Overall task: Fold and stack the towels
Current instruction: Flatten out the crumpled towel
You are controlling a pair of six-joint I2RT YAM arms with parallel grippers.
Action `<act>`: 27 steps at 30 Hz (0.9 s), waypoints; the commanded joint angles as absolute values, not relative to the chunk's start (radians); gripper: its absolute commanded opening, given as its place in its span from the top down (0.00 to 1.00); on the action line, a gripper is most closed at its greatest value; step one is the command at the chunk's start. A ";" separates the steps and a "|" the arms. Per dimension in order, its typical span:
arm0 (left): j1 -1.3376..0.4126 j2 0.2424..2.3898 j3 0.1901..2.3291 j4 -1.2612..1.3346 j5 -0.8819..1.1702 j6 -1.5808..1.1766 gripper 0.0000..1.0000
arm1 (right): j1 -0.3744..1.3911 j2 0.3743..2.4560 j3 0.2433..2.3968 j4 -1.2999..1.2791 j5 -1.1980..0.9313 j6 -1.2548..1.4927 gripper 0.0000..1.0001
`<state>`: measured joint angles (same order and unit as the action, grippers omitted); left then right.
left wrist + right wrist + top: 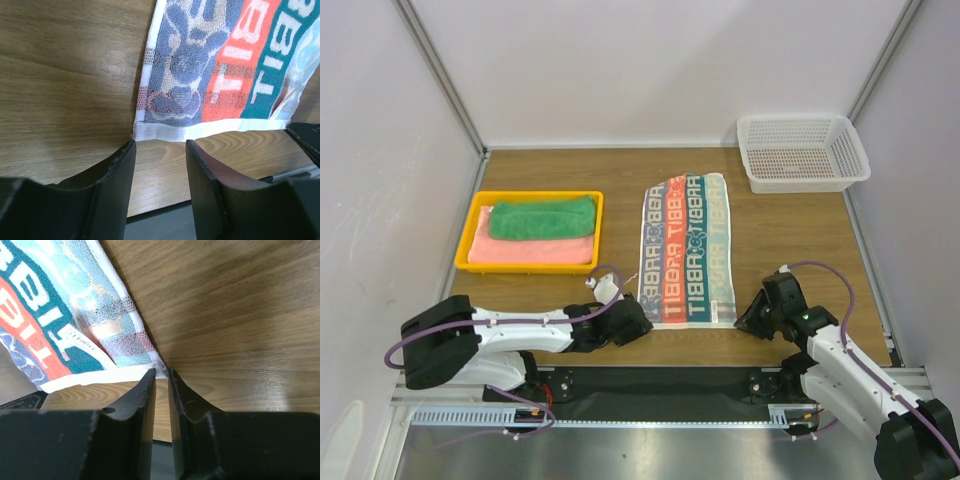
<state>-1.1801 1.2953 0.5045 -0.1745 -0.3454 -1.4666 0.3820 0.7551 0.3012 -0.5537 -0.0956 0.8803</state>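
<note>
Found the flat salmon-pink towel [525, 253] under the plush green towel [542, 217] in a yellow plastic tray [467, 243], well beyond and left of the left gripper [160, 145]. Saw its dark jaws apart, with the woven white hem corner of the patterned towel [686, 250] just ahead of the tips. Spotted the right gripper [161, 371] at the towel's other near corner, jaws nearly together, a thin slit between, frayed corner right at the tips.

Overhead camera looks down; both wrist cameras, low and close, share the patterned towel [686, 250].
</note>
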 commanded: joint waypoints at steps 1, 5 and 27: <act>-1.186 1.310 0.485 -0.192 -0.399 -1.483 0.51 | 0.383 0.742 0.307 -0.549 -0.087 0.882 0.80; -1.184 1.308 0.483 -0.207 -0.437 -1.483 0.56 | 0.384 0.739 0.310 -0.545 -0.086 0.881 0.85; -1.183 1.290 0.468 -0.164 -0.503 -1.419 1.00 | 0.383 0.715 0.325 -0.541 -0.123 0.842 0.58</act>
<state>-1.1809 1.3025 0.4839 -0.1940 -0.4683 -1.4620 0.3820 0.7353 0.3012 -0.5488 -0.1040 0.8619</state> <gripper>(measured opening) 0.009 0.358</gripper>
